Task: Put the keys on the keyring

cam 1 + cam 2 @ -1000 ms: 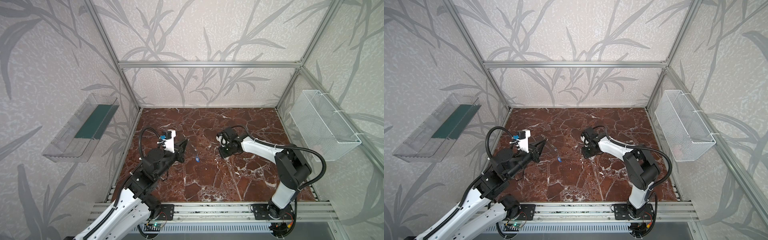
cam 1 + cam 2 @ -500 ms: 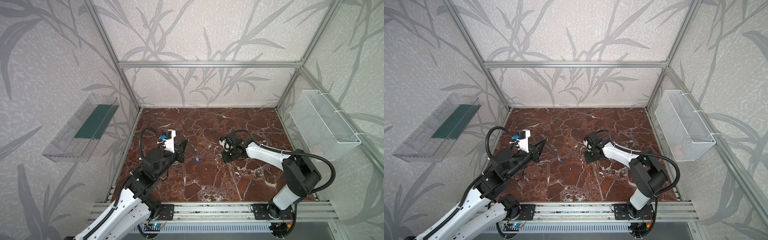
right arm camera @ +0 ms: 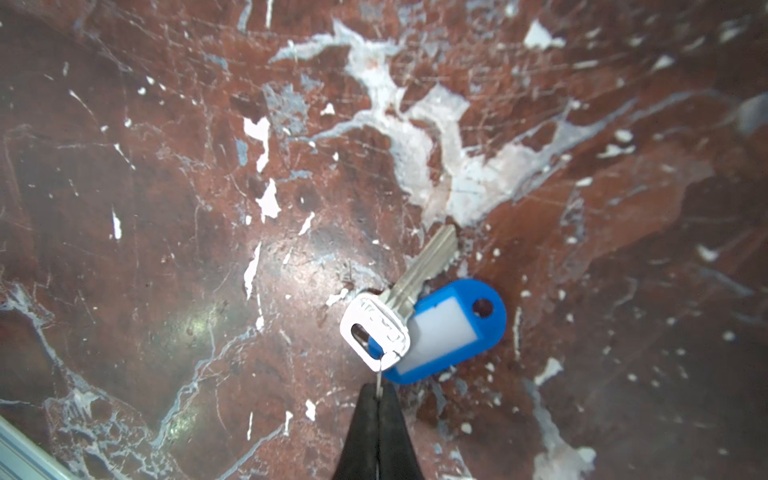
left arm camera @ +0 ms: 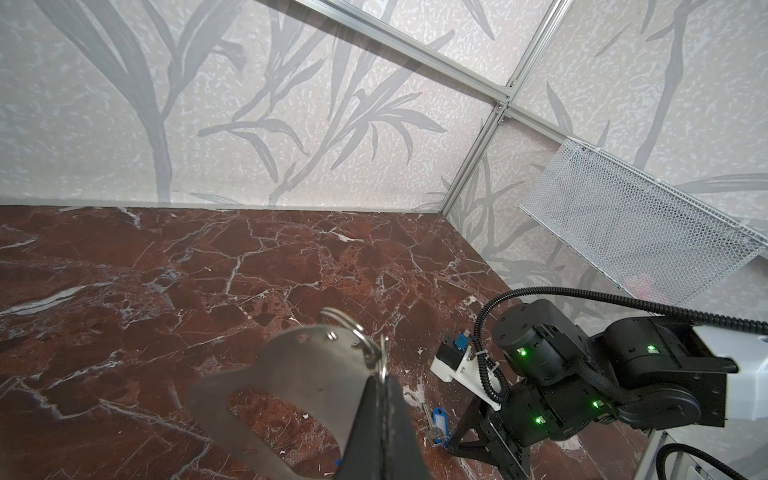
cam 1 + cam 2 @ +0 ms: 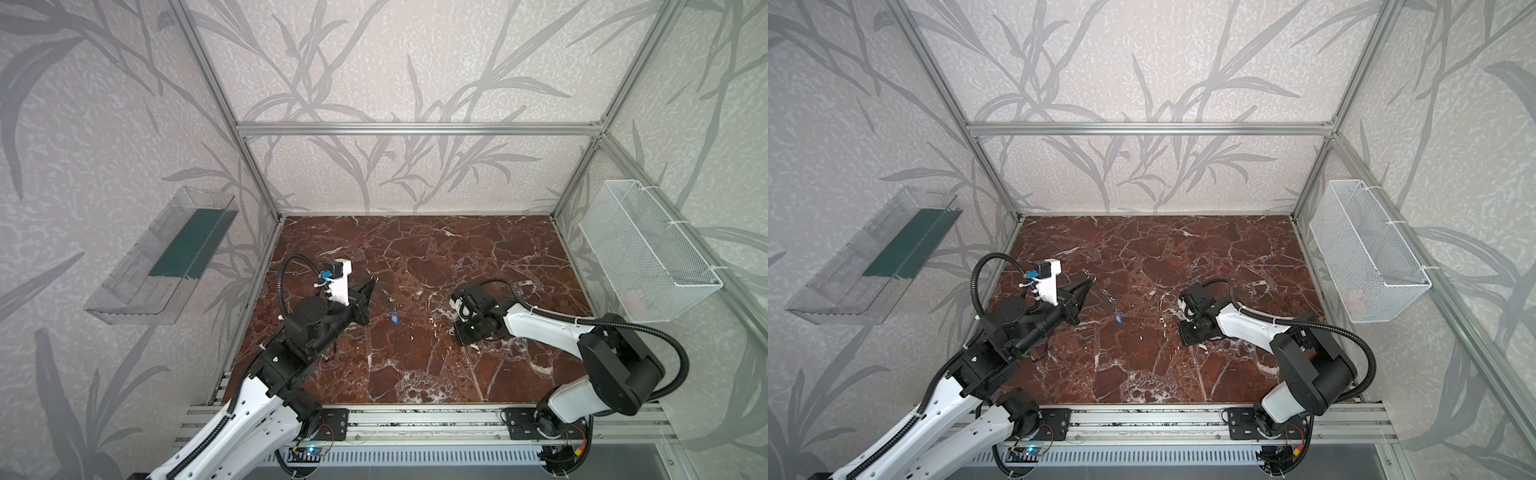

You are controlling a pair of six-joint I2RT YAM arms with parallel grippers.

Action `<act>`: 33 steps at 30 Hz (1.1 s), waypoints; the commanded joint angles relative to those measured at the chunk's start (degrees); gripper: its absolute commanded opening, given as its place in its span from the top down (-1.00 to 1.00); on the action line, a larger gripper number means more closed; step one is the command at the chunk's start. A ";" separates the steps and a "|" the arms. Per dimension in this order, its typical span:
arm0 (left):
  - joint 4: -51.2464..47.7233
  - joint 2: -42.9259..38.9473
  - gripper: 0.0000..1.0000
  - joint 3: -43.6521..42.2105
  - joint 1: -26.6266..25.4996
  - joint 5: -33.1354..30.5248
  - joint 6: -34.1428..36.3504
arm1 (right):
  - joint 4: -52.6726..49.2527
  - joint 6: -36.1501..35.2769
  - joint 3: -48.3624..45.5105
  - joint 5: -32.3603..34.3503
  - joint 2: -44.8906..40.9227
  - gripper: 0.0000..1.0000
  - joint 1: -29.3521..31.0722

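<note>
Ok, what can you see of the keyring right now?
The keyring is a flat, dull grey metal plate with a curved edge, a large oval cut-out and small holes near the rim. Wire rings sit through a hole in that rim. The shut left pincer clamps its edge and holds it above the table.

No text, label or number can be read
</note>
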 commanded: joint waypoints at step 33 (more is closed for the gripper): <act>2.23 -0.02 1.00 -0.32 0.00 0.32 -0.24 | 29.29 5.35 -23.09 4.26 -21.40 0.49 2.33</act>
